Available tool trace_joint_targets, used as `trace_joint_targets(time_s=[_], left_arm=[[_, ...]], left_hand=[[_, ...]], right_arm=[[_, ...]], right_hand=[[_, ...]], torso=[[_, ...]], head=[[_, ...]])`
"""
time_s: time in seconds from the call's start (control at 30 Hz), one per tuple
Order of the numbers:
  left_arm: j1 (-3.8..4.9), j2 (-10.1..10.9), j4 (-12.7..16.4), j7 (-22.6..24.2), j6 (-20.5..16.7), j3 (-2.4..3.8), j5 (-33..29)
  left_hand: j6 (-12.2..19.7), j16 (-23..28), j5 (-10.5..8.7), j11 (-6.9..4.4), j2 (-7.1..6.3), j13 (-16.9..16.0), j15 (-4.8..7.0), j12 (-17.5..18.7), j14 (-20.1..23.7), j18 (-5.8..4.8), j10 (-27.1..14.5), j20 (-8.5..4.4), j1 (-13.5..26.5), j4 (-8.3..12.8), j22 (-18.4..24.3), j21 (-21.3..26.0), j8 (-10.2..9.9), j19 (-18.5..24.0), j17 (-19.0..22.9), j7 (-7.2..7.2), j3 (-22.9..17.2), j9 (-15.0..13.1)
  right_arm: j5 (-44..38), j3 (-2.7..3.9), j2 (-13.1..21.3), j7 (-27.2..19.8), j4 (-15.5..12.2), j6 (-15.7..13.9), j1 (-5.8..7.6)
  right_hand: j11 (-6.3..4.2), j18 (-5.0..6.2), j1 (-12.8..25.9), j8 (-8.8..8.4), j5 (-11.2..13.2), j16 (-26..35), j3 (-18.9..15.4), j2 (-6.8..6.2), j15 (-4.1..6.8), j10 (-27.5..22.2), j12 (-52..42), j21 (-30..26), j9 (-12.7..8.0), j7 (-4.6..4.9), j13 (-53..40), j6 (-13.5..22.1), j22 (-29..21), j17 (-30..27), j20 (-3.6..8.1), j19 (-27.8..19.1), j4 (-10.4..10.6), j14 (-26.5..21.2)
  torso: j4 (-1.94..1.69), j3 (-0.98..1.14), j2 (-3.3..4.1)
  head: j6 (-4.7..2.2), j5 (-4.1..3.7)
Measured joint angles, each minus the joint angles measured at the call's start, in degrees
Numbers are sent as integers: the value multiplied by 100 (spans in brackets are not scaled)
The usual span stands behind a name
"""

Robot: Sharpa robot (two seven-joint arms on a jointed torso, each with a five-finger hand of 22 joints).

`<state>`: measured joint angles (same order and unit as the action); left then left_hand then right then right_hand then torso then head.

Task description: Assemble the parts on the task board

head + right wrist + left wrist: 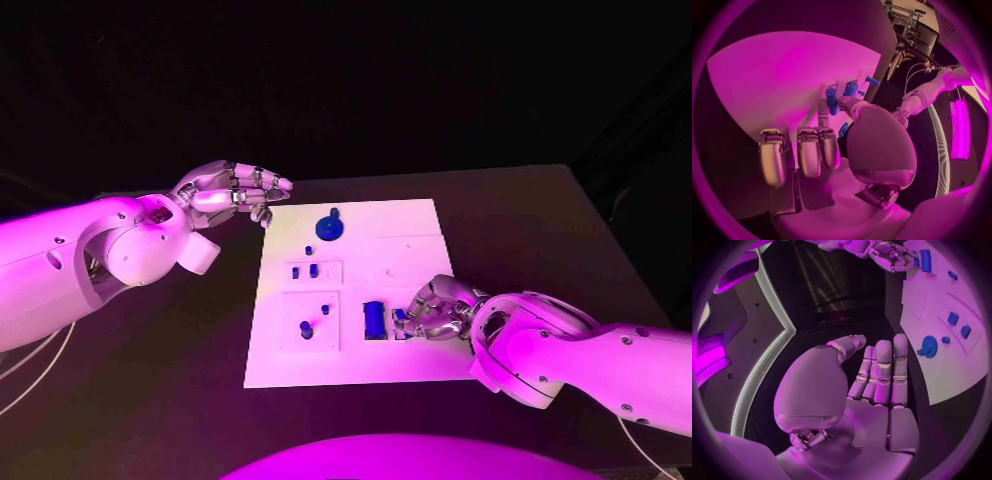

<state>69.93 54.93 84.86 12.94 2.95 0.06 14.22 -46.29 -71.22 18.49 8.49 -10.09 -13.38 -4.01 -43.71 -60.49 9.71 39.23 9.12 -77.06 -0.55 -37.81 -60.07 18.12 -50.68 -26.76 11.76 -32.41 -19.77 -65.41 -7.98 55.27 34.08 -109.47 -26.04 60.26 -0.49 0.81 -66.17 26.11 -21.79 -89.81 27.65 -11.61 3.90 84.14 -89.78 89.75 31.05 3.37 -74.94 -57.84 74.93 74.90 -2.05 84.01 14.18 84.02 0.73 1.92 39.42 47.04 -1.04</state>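
I'm working my right hand (437,308) near the task board's (404,215) near edge; its fingers are curling against a small blue part, with the long blue part (374,319) lying lengthwise just beside them. Whether they're gripping it, I cannot tell. My left hand (231,190), fingers loosely curled and empty, is hovering off the far-left corner.

the task board (389,365) lies mid-counter (534,215), with bare dark surface to its left, right and far side. the right hand (437,308) sits low over the board's near right part, just beside the long blue part (374,319). the round blue part (330,228) stands near the far edge; small parts (304,271) dot the left half. the left hand (231,190) hovers off the far left corner.
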Motion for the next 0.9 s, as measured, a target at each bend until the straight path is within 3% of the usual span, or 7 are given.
trace_joint_targets(time_s=[0.33, 0.47, 0.57, 0.9], left_arm=[[0, 1, 0, -11, 10, 0, 0], [0, 3, 0, -17, 15, 0, 0], [0, 6, 1, -21, 18, 0, 0], [0, 8, 2, -30, 24, 0, 1]], left_hand=[[0, 0, 0, 0, 23, 0, 0, 0, 0, 1, 0, 0, -23, 0, 0, 0, 0, 0, 0, 0, 0, -5], [0, 0, 0, 0, 23, 0, 0, 0, 0, 0, 0, 0, -23, 0, 0, 0, 0, 0, 4, 0, 0, -5], [0, 0, 0, 0, 23, 0, 0, 0, 0, 0, 0, 0, -23, 0, 0, 0, 0, 0, 4, 0, 0, -5], [0, 0, 0, 0, 23, 9, 0, 0, 0, 0, 0, 0, -23, 0, 0, 0, 0, 0, 4, 0, 0, -4]], right_arm=[[12, 6, -56, 29, 74, 75, 5], [13, 5, -73, 48, 97, 92, 4], [13, 2, -81, 59, 105, 99, 2], [-1, 2, -82, 65, 102, 100, 2]], right_hand=[[0, 0, 90, -7, 223, 0, -130, -2, 0, 0, 0, 0, -6, -6, 0, -7, -1, 5, 0, 0, 106, 0], [0, 0, 219, -18, 733, 0, -304, -24, 0, 0, 0, 0, -34, 4, 0, -37, -1, 4, 0, 0, 217, 0], [0, 0, 368, -46, 960, 0, -475, -31, 0, 0, 0, 0, -40, 3, 0, -39, -1, 4, 0, 0, 244, 0], [0, 0, 571, -46, 971, 0, -816, -31, 0, 0, 0, 0, -73, 4, 0, -39, -2, 3, 0, 0, 256, 0]], torso=[[1, -3, -2], [-1, -5, -2], [-2, -6, -2], [0, -4, -2]], head=[[12, 9], [13, 16], [16, 18], [25, 32]])
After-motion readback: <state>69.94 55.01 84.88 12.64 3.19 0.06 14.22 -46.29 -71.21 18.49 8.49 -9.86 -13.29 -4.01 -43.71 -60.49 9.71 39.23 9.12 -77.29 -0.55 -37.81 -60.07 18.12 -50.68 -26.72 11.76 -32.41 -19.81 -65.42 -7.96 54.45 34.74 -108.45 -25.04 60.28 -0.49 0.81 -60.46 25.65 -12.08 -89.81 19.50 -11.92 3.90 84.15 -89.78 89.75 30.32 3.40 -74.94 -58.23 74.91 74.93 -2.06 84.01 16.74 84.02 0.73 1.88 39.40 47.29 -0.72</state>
